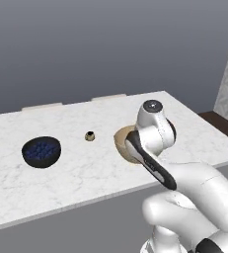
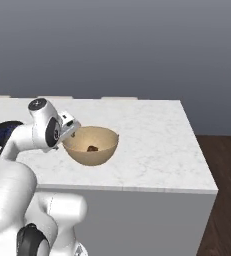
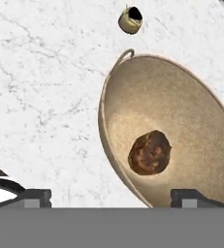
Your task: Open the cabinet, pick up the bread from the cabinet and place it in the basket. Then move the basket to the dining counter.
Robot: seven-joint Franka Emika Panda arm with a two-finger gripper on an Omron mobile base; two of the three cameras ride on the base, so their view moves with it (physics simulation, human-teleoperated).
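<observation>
Claw spread astride basket rim at 6 o'clock; lifting carelessly could tip bread onto counter.

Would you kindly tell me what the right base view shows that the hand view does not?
Right base view alone: the dark bowl of blue berries, the counter's light grey side and dark wood floor. Hand view alone: the tiny round brownish object beyond the basket's loop handle. Shared: the tan bowl-shaped woven basket on the white marble dining counter, the golden-brown bread inside, and the open gripper straddling its rim.
</observation>
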